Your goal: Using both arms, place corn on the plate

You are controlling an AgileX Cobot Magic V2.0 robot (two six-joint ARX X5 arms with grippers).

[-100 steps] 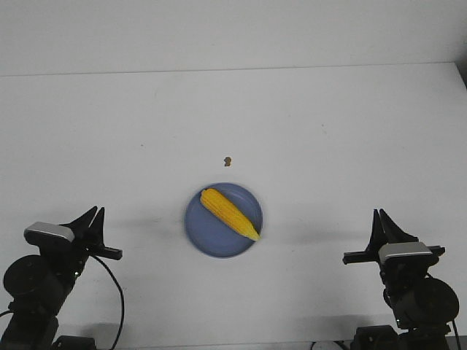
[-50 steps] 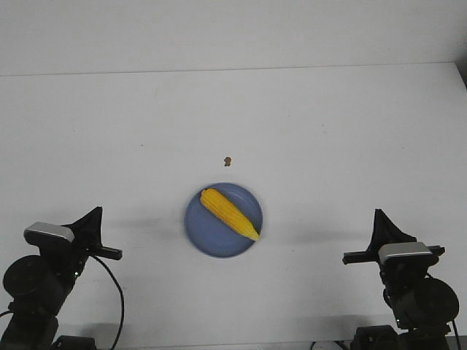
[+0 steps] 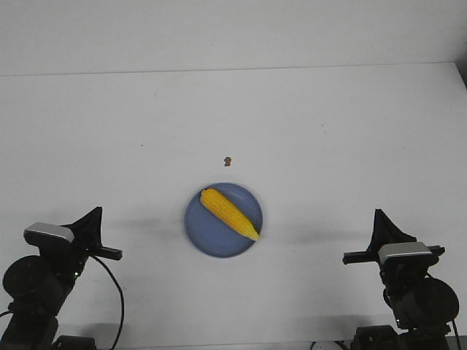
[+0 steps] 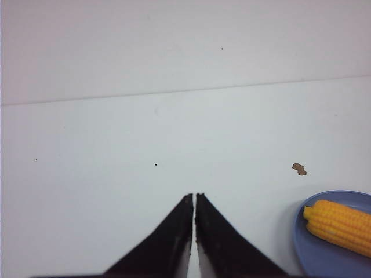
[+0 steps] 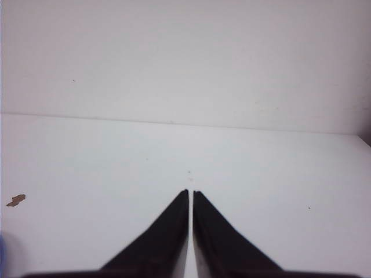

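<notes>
The yellow corn [image 3: 229,213] lies slantwise on the blue plate [image 3: 208,233] in the middle of the white table, its pointed end toward the right. The corn's blunt end [image 4: 339,226] and the plate's rim [image 4: 301,240] also show in the left wrist view. My left gripper [image 3: 97,212] is at the near left, shut and empty, well away from the plate; its tips [image 4: 193,196] are together. My right gripper [image 3: 379,213] is at the near right, shut and empty, also apart from the plate; its tips [image 5: 190,191] are together.
A tiny brown speck [image 3: 228,160] lies on the table just beyond the plate; it also shows in the left wrist view [image 4: 299,169] and the right wrist view [image 5: 15,200]. The table's far edge meets a white wall.
Both grippers' fingers have closed from slightly parted to together. The corn and plate have not moved.
</notes>
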